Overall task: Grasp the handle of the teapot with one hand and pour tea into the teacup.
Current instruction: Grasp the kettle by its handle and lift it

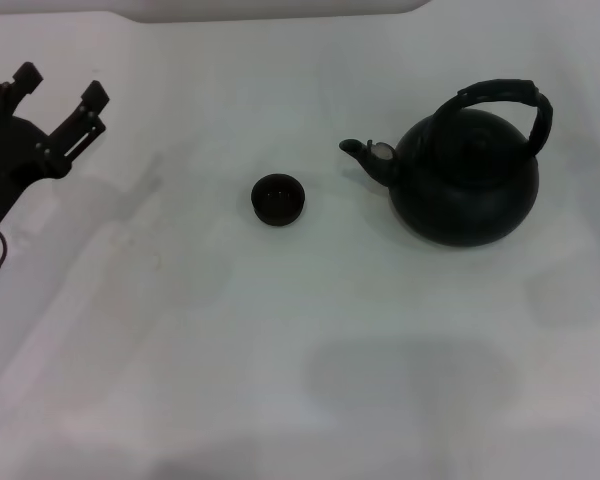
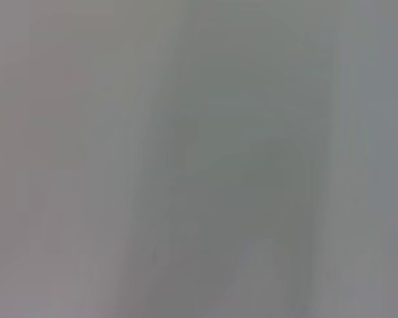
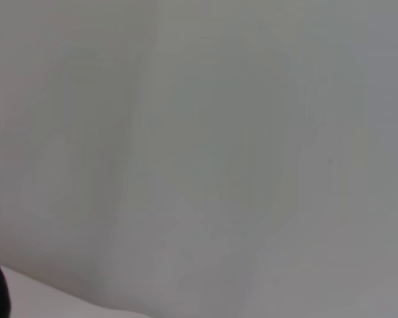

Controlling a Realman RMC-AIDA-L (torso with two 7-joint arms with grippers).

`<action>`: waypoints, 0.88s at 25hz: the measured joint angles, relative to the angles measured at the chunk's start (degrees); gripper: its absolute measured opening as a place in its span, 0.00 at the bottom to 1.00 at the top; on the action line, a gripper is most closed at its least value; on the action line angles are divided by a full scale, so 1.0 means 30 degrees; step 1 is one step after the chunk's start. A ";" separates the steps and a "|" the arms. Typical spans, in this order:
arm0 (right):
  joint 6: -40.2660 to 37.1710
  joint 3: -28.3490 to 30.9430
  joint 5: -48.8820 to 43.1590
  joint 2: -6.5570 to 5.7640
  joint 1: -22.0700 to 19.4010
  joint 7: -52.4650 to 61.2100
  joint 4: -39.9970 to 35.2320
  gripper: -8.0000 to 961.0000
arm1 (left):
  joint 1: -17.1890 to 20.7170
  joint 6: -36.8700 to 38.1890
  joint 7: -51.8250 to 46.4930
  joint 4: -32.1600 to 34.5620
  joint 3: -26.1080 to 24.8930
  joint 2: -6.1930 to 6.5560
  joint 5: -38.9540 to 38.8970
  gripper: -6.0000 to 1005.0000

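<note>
The teapot sits toward the bench's right edge, handle arched across — the wide, empty left pincer hangs well apart at the left edge; the right pincer is unseen.

Soft, even light washes the white table, with faint shadows. The left wrist view is blurred, featureless grey.
</note>
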 joint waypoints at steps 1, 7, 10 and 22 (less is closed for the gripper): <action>-0.0031 0.0001 -0.0145 0.0002 -0.0007 0.0183 0.0107 0.91 | 0.0010 0.0000 0.0006 -0.0041 0.0004 -0.0001 -0.0065 0.88; -0.0136 -0.0023 -0.0483 -0.0033 0.0015 0.0593 0.0265 0.90 | -0.0201 0.0183 0.0771 -0.0405 0.0005 0.0000 -0.0215 0.88; -0.0398 -0.0025 -0.1092 0.0011 0.0057 0.1135 0.0532 0.90 | -0.0224 0.0275 0.1409 -0.0454 0.0006 -0.0036 -0.0372 0.88; -0.0549 -0.0717 -0.2915 0.0220 -0.0623 0.4163 0.2303 0.90 | -0.0397 0.1047 0.1514 -0.0872 0.0223 -0.0058 -0.1041 0.88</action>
